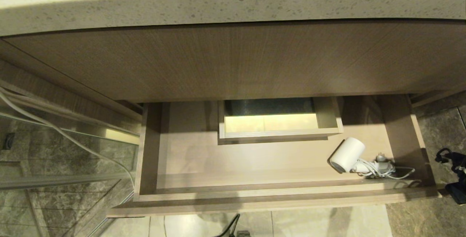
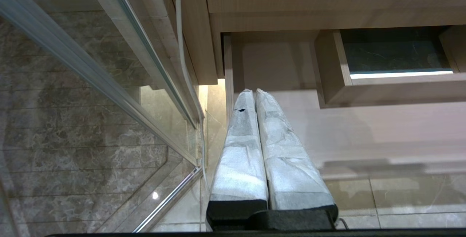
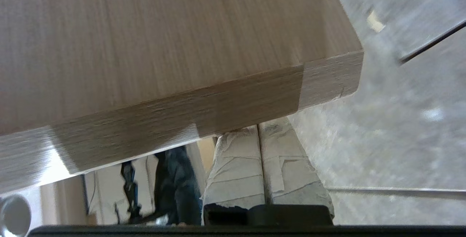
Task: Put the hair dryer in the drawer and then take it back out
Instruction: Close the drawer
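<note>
The drawer (image 1: 149,157) stands pulled open below the counter, a boxed cutout (image 1: 280,135) in the middle of its back. Inside, at the right, the small white hair dryer (image 1: 347,155) lies on its side with its white cord (image 1: 378,168) bundled beside it; no gripper touches it. My left gripper (image 2: 253,93) is shut and empty, hovering near the drawer's (image 2: 364,131) left side. My right gripper (image 3: 259,130) is shut and empty, its tips close under the wood corner of the drawer (image 3: 327,76). The right arm's black parts (image 1: 453,178) show just right of the drawer.
A speckled stone counter (image 1: 233,7) overhangs a taller wood-grain panel (image 1: 233,62) above the drawer. A glass partition (image 1: 54,178) with a white cable (image 1: 54,131) stands at the left. Pale cream tiled floor (image 1: 418,215) lies in front and grey stone floor at the right.
</note>
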Robot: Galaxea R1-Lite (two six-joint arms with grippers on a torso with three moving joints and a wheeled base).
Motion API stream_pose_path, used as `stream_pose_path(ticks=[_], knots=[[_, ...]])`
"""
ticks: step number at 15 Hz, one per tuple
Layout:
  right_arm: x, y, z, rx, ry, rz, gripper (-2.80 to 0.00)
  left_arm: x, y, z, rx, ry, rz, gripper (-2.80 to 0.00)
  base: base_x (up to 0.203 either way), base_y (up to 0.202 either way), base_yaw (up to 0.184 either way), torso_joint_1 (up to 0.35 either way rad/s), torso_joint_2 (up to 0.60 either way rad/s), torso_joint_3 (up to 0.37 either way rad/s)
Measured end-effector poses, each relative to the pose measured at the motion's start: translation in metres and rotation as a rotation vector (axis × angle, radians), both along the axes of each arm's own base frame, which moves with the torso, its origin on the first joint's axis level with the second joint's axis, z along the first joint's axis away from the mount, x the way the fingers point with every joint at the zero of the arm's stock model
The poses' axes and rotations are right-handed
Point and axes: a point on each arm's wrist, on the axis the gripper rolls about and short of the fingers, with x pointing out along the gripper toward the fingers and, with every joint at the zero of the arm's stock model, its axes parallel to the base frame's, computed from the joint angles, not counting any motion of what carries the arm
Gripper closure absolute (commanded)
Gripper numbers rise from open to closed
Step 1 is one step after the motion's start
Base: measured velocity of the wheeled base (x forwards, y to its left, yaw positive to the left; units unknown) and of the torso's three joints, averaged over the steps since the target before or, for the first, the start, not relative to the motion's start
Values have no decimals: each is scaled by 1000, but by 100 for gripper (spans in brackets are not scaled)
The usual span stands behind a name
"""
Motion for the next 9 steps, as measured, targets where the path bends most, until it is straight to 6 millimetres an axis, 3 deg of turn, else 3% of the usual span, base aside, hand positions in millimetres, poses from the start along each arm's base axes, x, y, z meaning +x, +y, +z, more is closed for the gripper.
stream_pose_path(ticks=[9], knots=[[18,0,28,-108,-210,39,0,0,0,0,-1,0,-1,0,0,0,0,0,0,0]])
